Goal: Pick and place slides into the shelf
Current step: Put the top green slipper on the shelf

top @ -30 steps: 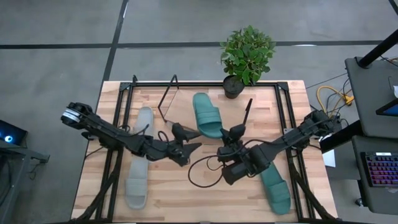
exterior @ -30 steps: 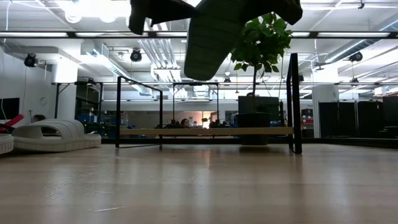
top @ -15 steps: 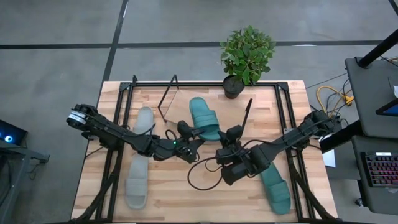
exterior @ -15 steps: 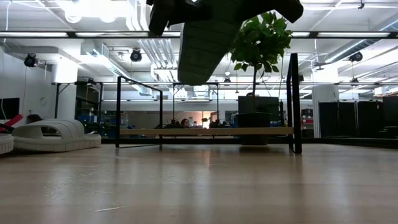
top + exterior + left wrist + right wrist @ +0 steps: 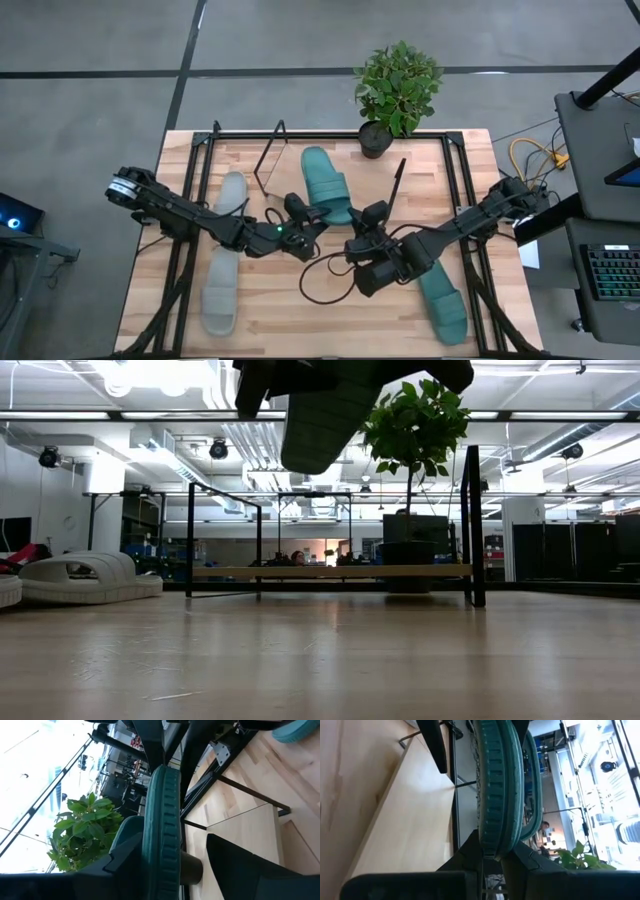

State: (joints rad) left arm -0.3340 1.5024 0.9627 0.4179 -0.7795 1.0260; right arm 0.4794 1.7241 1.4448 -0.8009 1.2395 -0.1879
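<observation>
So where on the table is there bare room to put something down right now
The shelf board is bare left of the lifted teal slide. The table's front strip lies open between the grey slide and the other teal slide. The middle is crowded: both arms and a cable.

No text, label, brand, number or sign can be read in any view.

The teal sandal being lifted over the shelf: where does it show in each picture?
High view: held teal slide, centre, above the shelf.
Low view: top centre, its ribbed sole hanging over the shelf.
Left wrist view: edge-on, centre.
Right wrist view: edge-on, upper centre.
Shared landmark: the potted plant.
</observation>
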